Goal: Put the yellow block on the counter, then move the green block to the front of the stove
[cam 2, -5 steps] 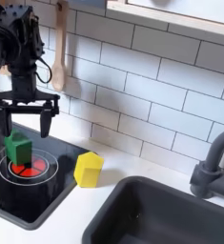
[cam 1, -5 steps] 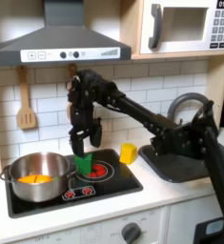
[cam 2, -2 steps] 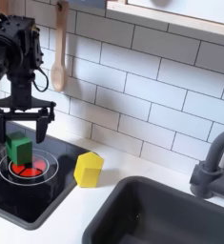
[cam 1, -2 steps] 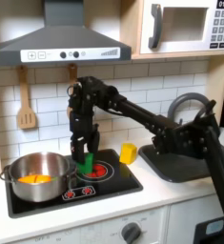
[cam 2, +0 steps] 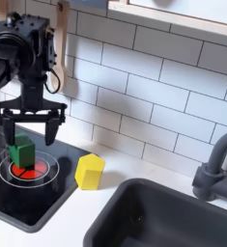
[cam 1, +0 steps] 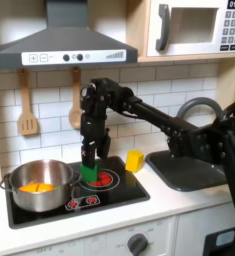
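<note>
The green block [cam 1: 89, 173] [cam 2: 21, 152] stands on the red ring burner of the black stove [cam 1: 114, 192] [cam 2: 42, 188]. My gripper [cam 1: 89, 153] [cam 2: 28, 133] hangs open just over it, pointing down, one finger right at the edge of the block's top with a gap only on the other side. Just off the stove's right edge in both exterior views, the yellow block [cam 1: 135, 160] [cam 2: 89, 171] lies on the off-white counter [cam 1: 164, 205] [cam 2: 81, 207], apart from the gripper.
A steel pot [cam 1: 39, 186] holding orange toy food sits on the stove's left burner in the first exterior view. The dark sink basin [cam 1: 194, 170] [cam 2: 168, 217] and faucet [cam 2: 216, 164] lie right of the yellow block. A wooden spatula [cam 1: 27, 105] hangs on the tiled wall.
The gripper has shifted slightly sideways but is still off-centre over the green block, and has come slightly lower, staying open. The green block has moved slightly to the right; the yellow block has not moved.
</note>
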Controlling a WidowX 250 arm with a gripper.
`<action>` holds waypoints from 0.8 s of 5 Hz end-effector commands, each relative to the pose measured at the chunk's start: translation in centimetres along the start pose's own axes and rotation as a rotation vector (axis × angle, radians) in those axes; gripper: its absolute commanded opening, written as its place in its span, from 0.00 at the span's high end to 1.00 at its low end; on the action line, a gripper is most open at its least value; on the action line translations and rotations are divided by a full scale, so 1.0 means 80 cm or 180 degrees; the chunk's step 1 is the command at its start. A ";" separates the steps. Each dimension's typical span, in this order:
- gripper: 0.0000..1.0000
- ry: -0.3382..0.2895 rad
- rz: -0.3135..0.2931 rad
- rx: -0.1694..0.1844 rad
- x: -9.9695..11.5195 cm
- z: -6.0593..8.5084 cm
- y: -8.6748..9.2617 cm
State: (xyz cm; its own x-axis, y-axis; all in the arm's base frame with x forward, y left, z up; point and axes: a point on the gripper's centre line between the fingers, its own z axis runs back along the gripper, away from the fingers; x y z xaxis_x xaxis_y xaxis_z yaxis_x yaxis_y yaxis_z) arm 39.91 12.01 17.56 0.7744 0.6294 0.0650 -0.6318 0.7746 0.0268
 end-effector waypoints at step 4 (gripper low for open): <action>0.00 -0.0188 0.0456 0.0170 0.006 0.001 -0.002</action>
State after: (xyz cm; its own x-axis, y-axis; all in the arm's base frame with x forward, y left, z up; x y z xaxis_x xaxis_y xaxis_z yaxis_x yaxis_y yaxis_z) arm 40.25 12.32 18.25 0.6698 0.7281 0.1454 -0.7407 0.6688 0.0633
